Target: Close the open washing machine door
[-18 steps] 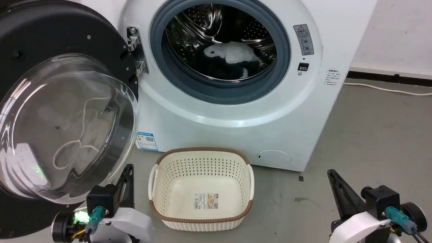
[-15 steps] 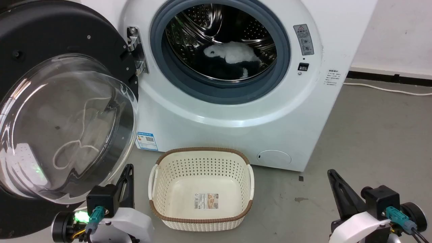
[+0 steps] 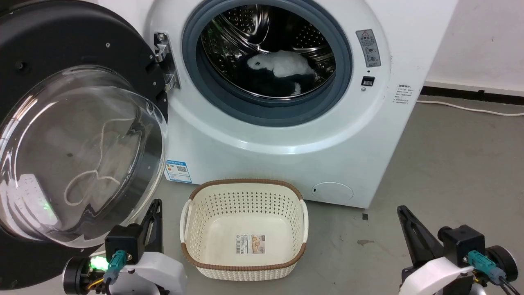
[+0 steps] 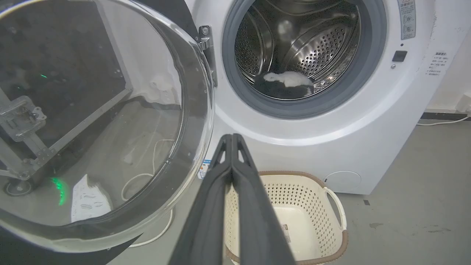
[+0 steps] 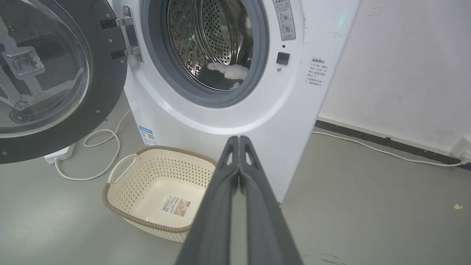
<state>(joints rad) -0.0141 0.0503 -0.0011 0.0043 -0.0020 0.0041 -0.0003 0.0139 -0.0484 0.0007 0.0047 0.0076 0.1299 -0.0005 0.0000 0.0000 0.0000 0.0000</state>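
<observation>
Nearest, at the lower left of the head view, the left gripper (image 3: 155,207) has its two dark fingers pressed together with nothing between them, the tips near the lower edge of the door's glass; whether they touch it I cannot tell. At the lower right the right gripper (image 3: 403,213) is likewise closed and holds nothing, over the grey floor (image 3: 450,172). Between them and a little farther, a cream basket (image 3: 245,182) with a brown rim sits on the floor just in front of the washer (image 3: 286,139), a label (image 3: 250,244) on its bottom. The door (image 3: 61,41) stands swung wide to the left on its hinge (image 3: 163,61), its clear bowl (image 3: 77,155) bulging toward the camera. Beyond, inside the grey-ringed drum (image 3: 266,37), a white cloth (image 3: 282,63) lies on something dark. A white cable (image 3: 462,107) runs along the foot of the far wall (image 3: 483,37)
</observation>
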